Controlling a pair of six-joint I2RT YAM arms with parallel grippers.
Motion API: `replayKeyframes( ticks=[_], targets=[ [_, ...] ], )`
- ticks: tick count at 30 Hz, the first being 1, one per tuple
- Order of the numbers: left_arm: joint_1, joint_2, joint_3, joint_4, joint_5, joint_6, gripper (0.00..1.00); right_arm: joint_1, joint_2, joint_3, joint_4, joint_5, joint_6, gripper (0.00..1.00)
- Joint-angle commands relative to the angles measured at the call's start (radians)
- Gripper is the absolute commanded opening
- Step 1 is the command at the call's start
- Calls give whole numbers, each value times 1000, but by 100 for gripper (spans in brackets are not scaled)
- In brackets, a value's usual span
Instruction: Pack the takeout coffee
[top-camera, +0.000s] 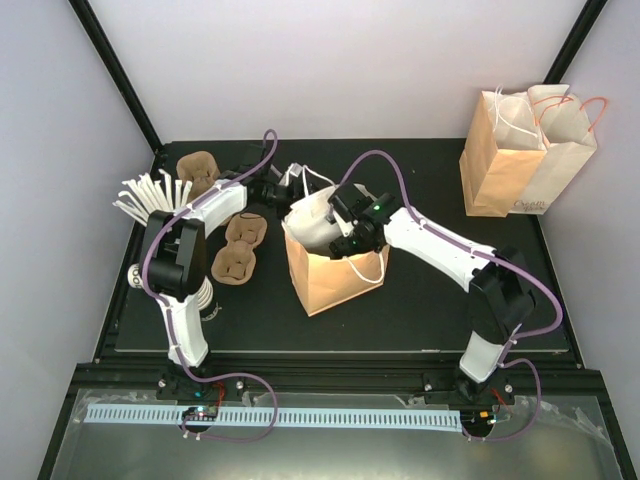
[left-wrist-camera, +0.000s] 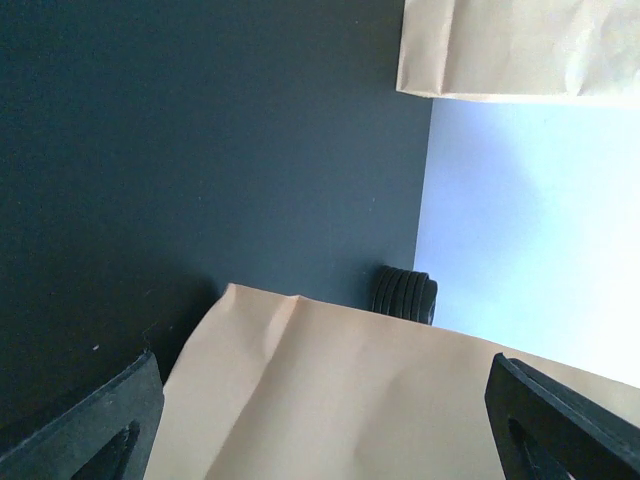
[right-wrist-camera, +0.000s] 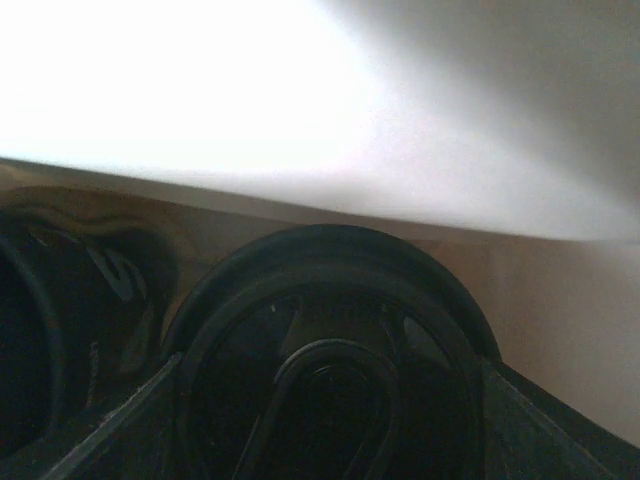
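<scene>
L gripper (left-wrist-camera: 320, 385) at rim of brown bag (top-camera: 335, 270), mid table (top-camera: 420, 300); jaws wide, empty. R gripper (right-wrist-camera: 330, 378) inside bag, jaws clamped on takeout coffee (right-wrist-camera: 330, 300) lid. Pulp carriers (top-camera: 240, 245), white cup stack (top-camera: 150, 195) left; spare bags (top-camera: 520, 150) far right.

Left jaws wide, right jaws clamped

A brown paper bag (top-camera: 322, 278) stands open mid-desk (top-camera: 430, 305), with white paper at its mouth. Two more bags (top-camera: 512, 160) stand together at the far right corner. Two pulp carriers (top-camera: 244, 229) lie at the left, near a fan of white sticks (top-camera: 148, 193).
</scene>
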Motion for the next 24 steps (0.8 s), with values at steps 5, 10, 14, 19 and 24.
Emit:
replayKeyframes(
  ticks=[5, 10, 14, 19, 24],
  targets=[
    [-5, -48, 7, 5, 11, 21, 90, 6, 241, -85, -148, -49, -30, 1],
    [-5, -83, -17, -17, 9, 54, 90, 6, 236, -118, -165, -63, -29, 1],
    [-5, -101, -45, -22, 9, 69, 90, 8, 225, -150, -184, -78, -29, 1],
    [-5, -112, -52, -26, 6, 77, 90, 14, 175, -195, -189, -95, -9, 1],
    [-5, -115, -51, -35, 8, 90, 90, 21, 207, -177, -205, -109, -13, 1]
  ],
)
